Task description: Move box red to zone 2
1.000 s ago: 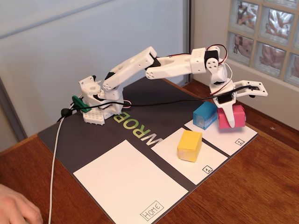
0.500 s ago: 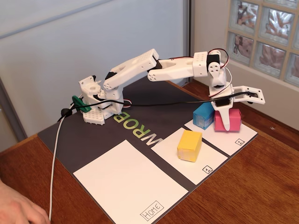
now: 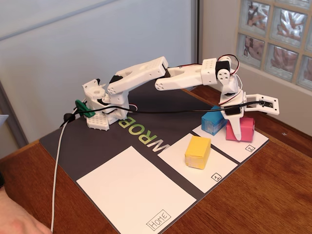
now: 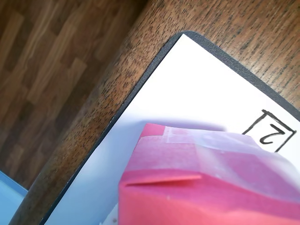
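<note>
The red box (image 3: 245, 127) rests on the white zone 2 panel (image 3: 218, 138), whose boxed "2" is at its near corner. My gripper (image 3: 257, 125) hangs over the box with its jaws spread wide. One white finger (image 3: 235, 130) points down against the box's near-left face, and the wrist camera's mount sticks out to the right above it. In the wrist view the red box (image 4: 206, 187) fills the lower part, on the zone 2 panel (image 4: 187, 89) close to the mat's corner. My fingers do not show there.
A blue box (image 3: 212, 123) stands just left of the red one at the panel's far edge. A yellow box (image 3: 197, 152) sits on the panel marked "1". The HOME panel (image 3: 131, 187) lies at the near left. The table edge (image 4: 89, 122) runs beside the mat.
</note>
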### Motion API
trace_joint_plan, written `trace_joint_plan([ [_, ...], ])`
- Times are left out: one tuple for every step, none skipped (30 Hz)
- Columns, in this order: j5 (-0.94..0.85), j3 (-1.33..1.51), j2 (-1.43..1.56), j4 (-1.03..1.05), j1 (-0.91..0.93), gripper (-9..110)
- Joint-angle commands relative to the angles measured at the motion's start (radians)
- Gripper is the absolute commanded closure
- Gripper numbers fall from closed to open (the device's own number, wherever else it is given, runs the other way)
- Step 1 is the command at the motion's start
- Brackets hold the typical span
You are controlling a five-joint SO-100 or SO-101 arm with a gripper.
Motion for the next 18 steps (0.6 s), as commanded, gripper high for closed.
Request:
trace_joint_plan([
  [0.008, -0.046, 0.014, 0.011, 0.011, 102],
  [0.014, -0.046, 0.014, 0.017, 0.011, 102],
  [0.020, -0.048, 0.014, 0.025, 0.011, 102],
  [0.026, -0.048, 0.012, 0.031, 0.009, 102],
  [0.032, -0.048, 0.012, 0.037, 0.008, 102],
  [0.040, -0.048, 0.012, 0.038, 0.006, 102],
  [0.046, -0.048, 0.012, 0.038, 0.005, 102],
  [0.052, -0.052, 0.008, 0.038, 0.003, 102],
  [0.058, -0.055, 0.005, 0.038, 0.003, 102],
  [0.063, -0.057, 0.002, 0.038, 0.002, 102],
  [0.066, -0.057, 0.000, 0.038, 0.002, 102],
  [0.067, -0.057, -0.002, 0.043, 0.000, 102],
  [0.069, -0.057, -0.003, 0.046, 0.000, 102],
  [0.072, -0.057, -0.005, 0.052, -0.002, 102],
  [0.077, -0.057, -0.006, 0.058, -0.002, 102],
  [0.081, -0.058, -0.006, 0.064, -0.003, 102],
  [0.089, -0.058, -0.006, 0.071, -0.005, 102],
  [0.094, -0.060, -0.006, 0.077, -0.006, 102],
])
